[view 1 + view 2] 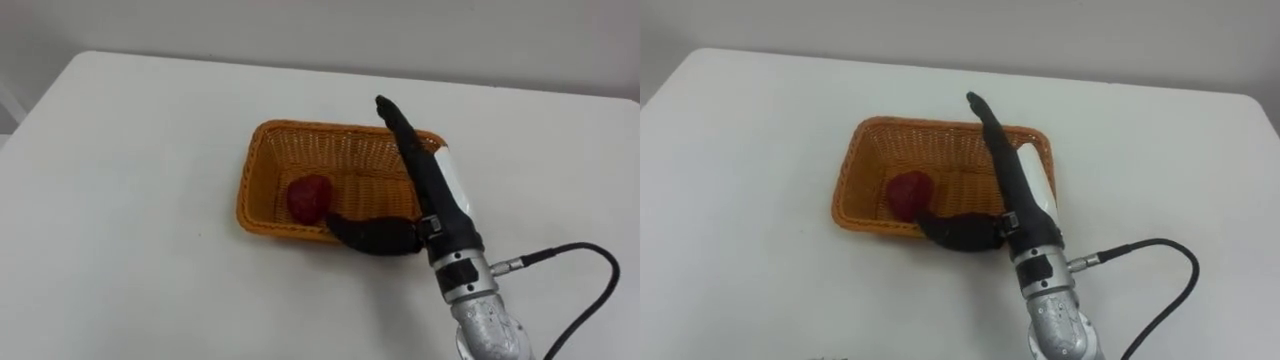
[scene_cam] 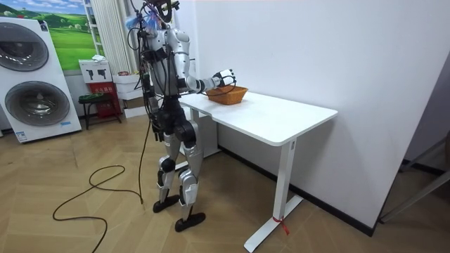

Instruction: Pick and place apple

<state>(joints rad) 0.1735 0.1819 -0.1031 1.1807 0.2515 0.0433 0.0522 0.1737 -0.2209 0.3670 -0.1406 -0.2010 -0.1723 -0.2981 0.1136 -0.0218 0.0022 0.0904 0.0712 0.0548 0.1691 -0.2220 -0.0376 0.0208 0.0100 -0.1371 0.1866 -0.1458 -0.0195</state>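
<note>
Right hand [image 1: 432, 190] held open over wicker basket [image 1: 300, 135], fingers straight, thumb spread, red apple [image 1: 309, 197] lying inside just off the thumb tip, near rim partly hidden by the thumb, white worktop [image 1: 130, 200] beneath.

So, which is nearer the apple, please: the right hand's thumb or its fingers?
The thumb, lying along the basket's near rim beside the apple; the straight fingers point toward the far rim.
</note>
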